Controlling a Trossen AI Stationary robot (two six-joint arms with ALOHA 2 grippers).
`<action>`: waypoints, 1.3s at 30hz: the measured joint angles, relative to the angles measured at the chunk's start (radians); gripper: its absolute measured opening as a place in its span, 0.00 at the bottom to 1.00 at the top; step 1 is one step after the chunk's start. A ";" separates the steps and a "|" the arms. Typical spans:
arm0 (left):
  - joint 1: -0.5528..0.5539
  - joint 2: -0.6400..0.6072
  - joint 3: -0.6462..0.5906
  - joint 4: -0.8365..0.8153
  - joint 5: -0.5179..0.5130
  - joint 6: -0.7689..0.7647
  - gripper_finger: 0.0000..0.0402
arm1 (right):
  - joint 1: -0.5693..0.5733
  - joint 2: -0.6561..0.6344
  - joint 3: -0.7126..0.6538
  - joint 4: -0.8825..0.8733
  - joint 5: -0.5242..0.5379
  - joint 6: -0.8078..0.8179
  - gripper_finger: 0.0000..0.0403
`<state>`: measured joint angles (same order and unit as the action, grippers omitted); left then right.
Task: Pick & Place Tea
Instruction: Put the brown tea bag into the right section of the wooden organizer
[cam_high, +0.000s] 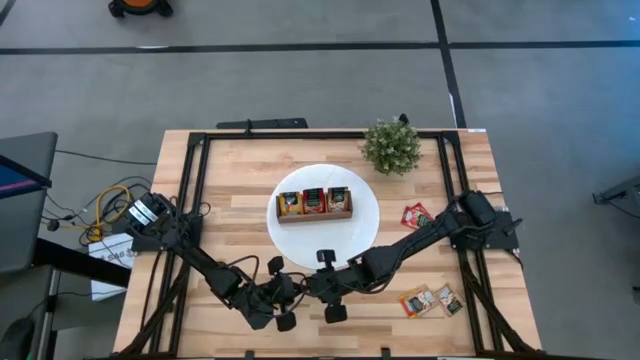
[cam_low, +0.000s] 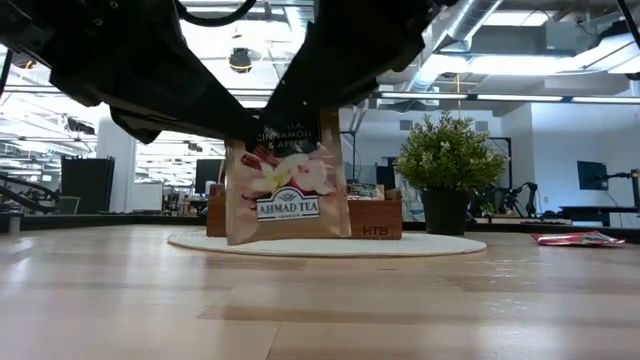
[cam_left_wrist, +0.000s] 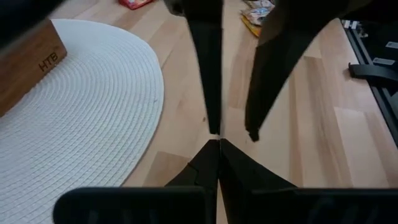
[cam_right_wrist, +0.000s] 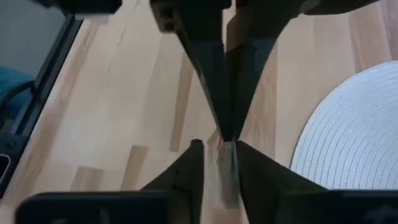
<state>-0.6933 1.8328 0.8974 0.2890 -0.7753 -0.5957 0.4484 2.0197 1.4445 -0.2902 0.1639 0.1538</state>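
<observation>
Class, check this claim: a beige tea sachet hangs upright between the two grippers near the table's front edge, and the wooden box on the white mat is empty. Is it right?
Not quite. The wooden box on the white mat is not empty: the high view shows sachets in all three compartments. The rest stands: the beige tea sachet hangs upright where the left gripper and right gripper meet.

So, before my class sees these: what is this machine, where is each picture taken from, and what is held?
Two robot arms work at a wooden table. One picture looks straight down, one level along the tabletop, two from cameras on the wrists. On the table: a white disc bearing a wooden box of tea, a small plant, loose sachets. The left gripper is shut on a beige tea sachet, held upright; the right gripper has its fingers apart around it.
</observation>
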 joint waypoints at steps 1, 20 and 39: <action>0.000 0.000 0.000 0.003 0.001 0.000 0.00 | 0.002 0.000 0.000 -0.001 0.000 -0.003 0.16; -0.027 -0.034 0.000 -0.270 -0.031 -0.162 0.36 | 0.015 -0.189 0.000 -0.425 0.440 0.008 0.00; -0.040 -0.033 0.000 -0.280 -0.033 -0.179 0.38 | -0.397 -0.302 -0.161 -0.244 0.128 -0.321 0.00</action>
<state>-0.7338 1.7996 0.8974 0.0086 -0.8085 -0.7750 0.0518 1.7180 1.2839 -0.5341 0.2918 -0.1669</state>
